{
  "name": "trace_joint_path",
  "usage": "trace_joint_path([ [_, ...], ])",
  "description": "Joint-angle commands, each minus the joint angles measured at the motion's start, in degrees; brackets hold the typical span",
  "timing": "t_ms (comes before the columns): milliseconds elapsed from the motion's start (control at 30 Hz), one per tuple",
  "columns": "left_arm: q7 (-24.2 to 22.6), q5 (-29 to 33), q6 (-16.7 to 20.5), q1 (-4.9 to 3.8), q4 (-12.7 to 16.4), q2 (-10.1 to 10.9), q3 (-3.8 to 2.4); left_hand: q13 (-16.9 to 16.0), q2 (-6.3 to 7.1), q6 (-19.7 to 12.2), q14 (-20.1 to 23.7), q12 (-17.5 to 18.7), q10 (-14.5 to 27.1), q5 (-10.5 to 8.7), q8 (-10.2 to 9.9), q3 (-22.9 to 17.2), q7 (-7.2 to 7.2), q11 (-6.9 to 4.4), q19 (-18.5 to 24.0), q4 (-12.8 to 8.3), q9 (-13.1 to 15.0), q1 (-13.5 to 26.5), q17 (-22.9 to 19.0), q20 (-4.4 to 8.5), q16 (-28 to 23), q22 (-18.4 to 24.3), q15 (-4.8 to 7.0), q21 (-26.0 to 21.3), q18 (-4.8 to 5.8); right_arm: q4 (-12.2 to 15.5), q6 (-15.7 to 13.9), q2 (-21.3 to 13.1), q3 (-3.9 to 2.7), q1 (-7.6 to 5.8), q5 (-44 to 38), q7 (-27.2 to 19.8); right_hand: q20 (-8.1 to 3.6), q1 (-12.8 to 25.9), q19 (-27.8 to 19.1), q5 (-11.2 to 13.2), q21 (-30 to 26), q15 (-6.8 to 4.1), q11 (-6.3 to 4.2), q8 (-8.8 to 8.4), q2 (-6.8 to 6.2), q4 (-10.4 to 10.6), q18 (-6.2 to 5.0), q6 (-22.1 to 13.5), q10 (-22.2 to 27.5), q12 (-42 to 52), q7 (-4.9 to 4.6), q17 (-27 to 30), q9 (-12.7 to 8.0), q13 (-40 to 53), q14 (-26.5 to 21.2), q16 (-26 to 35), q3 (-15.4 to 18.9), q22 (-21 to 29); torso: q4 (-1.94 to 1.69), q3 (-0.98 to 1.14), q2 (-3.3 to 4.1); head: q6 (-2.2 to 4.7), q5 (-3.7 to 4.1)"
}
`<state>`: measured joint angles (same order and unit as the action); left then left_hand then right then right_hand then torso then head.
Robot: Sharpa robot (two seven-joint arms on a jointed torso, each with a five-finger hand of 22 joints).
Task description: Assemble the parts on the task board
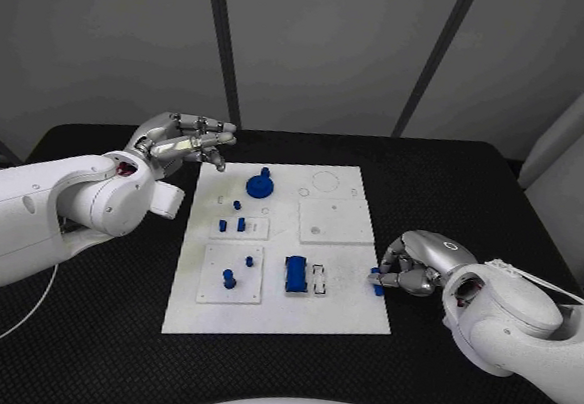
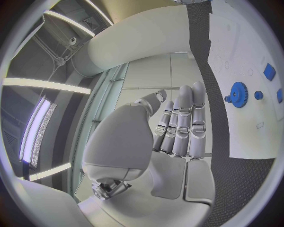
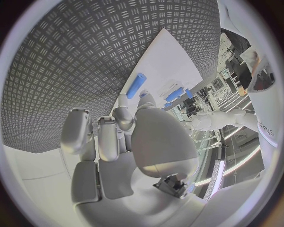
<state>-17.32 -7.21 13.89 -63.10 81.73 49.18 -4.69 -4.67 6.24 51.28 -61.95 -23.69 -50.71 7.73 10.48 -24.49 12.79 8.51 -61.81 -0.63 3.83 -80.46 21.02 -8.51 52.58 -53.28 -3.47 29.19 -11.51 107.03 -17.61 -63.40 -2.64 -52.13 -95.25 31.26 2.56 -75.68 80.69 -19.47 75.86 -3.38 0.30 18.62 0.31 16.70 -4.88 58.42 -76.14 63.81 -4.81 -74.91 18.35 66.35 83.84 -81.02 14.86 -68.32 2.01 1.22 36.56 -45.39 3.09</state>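
The black surface point(image 1: 68, 354) has open room in front of the task board point(image 1: 350, 316), between the board's near edge and the robot. The task board lies in the middle of the surface, a white plate with its long sides going away from the robot. Near its front part, a short blue peg point(image 1: 229, 277) stands on a raised white tile point(image 1: 207, 292), and beside it to the right a larger blue block point(image 1: 295, 273) stands next to a small white frame point(image 1: 320, 278). At the board's right edge, about level with the blue block, the right hand point(image 1: 412, 264) is held above the surface with its fingers curled in, and it pinches a small blue cylinder point(image 3: 136, 86) between its fingertips; in the right wrist view this part points out over the dark surface just beside the white edge of the board. To the right of this hand the surface is taken by the right arm. Farther on, in the middle of the board, some small blue pegs point(image 1: 230, 222) stand on another tile. Farther still, a blue gear point(image 1: 263, 184) lies near the far left corner. The left hand point(image 1: 184, 139) is just outside the board's far left edge, beside the gear and apart from it; it holds nothing, and its fingers are straight and close together. Behind the board's far edge a strip of bare surface remains free.
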Motion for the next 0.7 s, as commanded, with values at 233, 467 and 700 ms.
trace_joint_path([
  [233,-0.39,0.08,-0.66,-0.1,0.13,0.13,-0.05,-0.03,-0.26,-0.34,0.44,-0.31,0.34,0.11,0.27,0.37,-0.11,0.07,0.29,0.09,0.08,0.17,-0.14,0.03,-0.19,0.12,0.12,-0.31,1.07,-0.89,4.46,0.98,0.0,0.02,-1.12,1.28,0.11,0.99,-0.43,0.59,-0.3,-0.33,-0.12,0.14,0.28,0.03,0.26,0.52,0.1,-0.21,0.28,-0.25,0.19,0.0,3.27,0.27,0.57,0.1,0.05,0.01,0.02,-0.26,-0.04],
  [467,-0.29,0.08,-0.73,-0.1,0.14,0.21,-0.05,-0.03,-0.26,-0.34,0.44,-0.31,0.34,0.11,0.27,0.37,-0.11,0.07,0.29,0.09,0.08,0.17,-0.14,0.03,-0.19,0.12,0.12,-0.31,1.07,-1.25,5.73,1.31,0.01,0.06,-1.47,1.67,0.0,0.05,-0.37,0.1,-0.32,-0.47,-0.32,0.39,0.95,-0.36,0.26,0.83,0.03,-0.13,0.49,-0.39,0.5,0.12,3.32,0.23,0.25,0.07,0.03,-0.03,-0.01,-0.42,-0.12],
  [700,-0.11,0.08,-0.83,-0.1,0.22,0.29,-0.05,-0.03,-0.28,-0.36,0.46,-0.35,0.38,0.1,0.3,0.39,-0.1,0.08,0.31,0.11,0.07,0.23,-0.17,0.02,-0.18,0.13,0.11,-0.33,1.07,-1.43,6.36,1.43,0.01,0.07,-2.75,2.4,-0.48,-6.49,-0.15,1.92,-0.24,-1.02,-0.93,0.92,3.1,-2.8,0.31,1.32,-0.03,-0.19,1.12,-0.69,1.2,0.25,3.41,0.14,-2.64,-0.17,0.0,-0.05,-0.02,-0.48,-0.08],
])
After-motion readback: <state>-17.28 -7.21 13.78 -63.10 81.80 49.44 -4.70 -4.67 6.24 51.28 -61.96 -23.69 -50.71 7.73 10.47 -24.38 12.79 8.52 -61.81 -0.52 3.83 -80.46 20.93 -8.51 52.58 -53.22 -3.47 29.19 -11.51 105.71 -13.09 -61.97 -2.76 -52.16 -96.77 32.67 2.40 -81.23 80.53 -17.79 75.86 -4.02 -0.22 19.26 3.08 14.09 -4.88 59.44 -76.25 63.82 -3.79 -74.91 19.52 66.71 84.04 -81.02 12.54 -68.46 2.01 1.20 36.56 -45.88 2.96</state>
